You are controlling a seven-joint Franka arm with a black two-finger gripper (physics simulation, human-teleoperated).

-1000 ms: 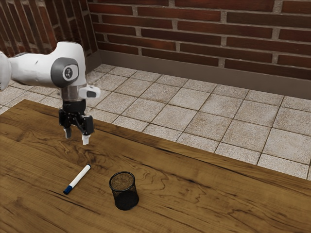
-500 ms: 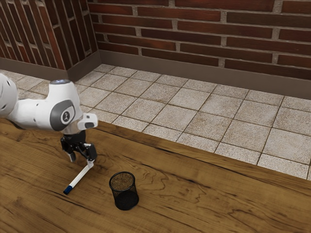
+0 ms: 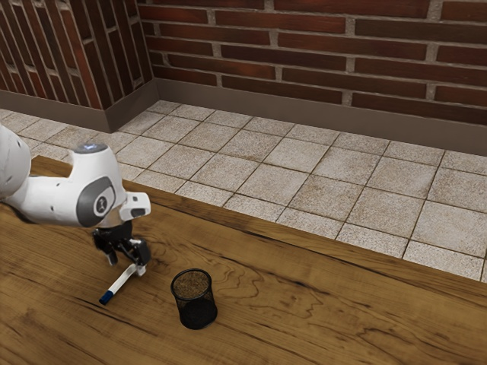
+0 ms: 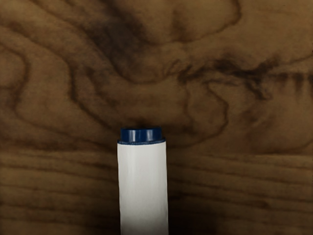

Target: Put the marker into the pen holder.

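Note:
The gripper (image 3: 127, 266) is low over the table in the exterior view, fingers apart, its two tips standing on either side of the marker's far end. The white marker (image 3: 119, 284) lies on the wood, its blue cap pointing away from the hand, toward the view's lower left. In the wrist view the white barrel of the marker (image 4: 143, 188) rises from the lower edge and ends in a small blue plug. To the exterior view's right of the marker, the black mesh pen holder (image 3: 198, 311) stands upright, apart from marker and hand.
The wooden table (image 3: 304, 304) extends toward the exterior view's right, past the pen holder. Behind its far edge are a tiled floor (image 3: 297, 152) and a brick wall (image 3: 304, 46).
My hand has come down from above the table to the marker's far end, the last part being a small drop. Marker and pen holder have not visibly moved.

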